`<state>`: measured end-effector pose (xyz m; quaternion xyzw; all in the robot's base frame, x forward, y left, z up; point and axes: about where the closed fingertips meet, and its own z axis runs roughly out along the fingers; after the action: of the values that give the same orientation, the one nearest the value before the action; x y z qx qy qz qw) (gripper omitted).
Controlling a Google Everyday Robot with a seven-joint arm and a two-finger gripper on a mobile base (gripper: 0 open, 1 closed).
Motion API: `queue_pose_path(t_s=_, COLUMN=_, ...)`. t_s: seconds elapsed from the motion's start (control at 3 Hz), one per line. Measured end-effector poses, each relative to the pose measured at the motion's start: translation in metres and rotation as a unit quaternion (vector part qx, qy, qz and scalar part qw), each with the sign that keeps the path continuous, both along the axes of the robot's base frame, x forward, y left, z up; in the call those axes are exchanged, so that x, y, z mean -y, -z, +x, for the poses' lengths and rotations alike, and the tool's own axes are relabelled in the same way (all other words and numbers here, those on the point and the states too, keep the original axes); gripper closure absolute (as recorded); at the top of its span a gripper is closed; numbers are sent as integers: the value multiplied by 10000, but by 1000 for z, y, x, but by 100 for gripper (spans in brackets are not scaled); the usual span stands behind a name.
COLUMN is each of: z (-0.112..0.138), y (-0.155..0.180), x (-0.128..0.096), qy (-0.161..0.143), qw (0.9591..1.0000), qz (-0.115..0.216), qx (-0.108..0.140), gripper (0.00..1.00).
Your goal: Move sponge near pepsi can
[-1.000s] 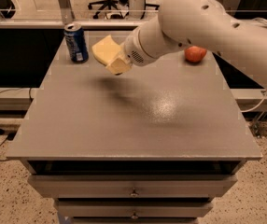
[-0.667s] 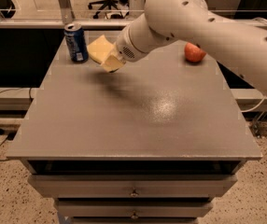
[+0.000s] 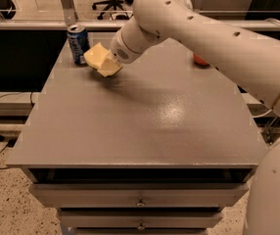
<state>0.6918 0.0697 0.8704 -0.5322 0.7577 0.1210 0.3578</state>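
Observation:
The pepsi can [image 3: 78,44], dark blue with a silver top, stands upright at the table's far left corner. The pale yellow sponge [image 3: 94,55] is just right of the can, slightly above the table top and nearly touching the can's side. My gripper [image 3: 107,66], at the end of the white arm reaching in from the right, is opening around the sponge. Its pale yellow fingers [image 3: 111,70] show below and to the right of the sponge.
The grey table [image 3: 145,121] has drawers below its front edge. A red apple [image 3: 199,61] lies at the far right, mostly hidden behind my arm. Office chairs and glass partitions stand beyond the table's far edge.
My gripper has carried the sponge to the left and a little farther back, closing the gap to the pepsi can. The can and apple have not moved.

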Motion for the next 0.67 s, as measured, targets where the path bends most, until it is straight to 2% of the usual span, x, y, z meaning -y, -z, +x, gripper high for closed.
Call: queue_pose_path(t_s=0.67, z=11, y=18, x=-9, qy=-55, qw=9997, qz=-158, qx=-175, gripper=28)
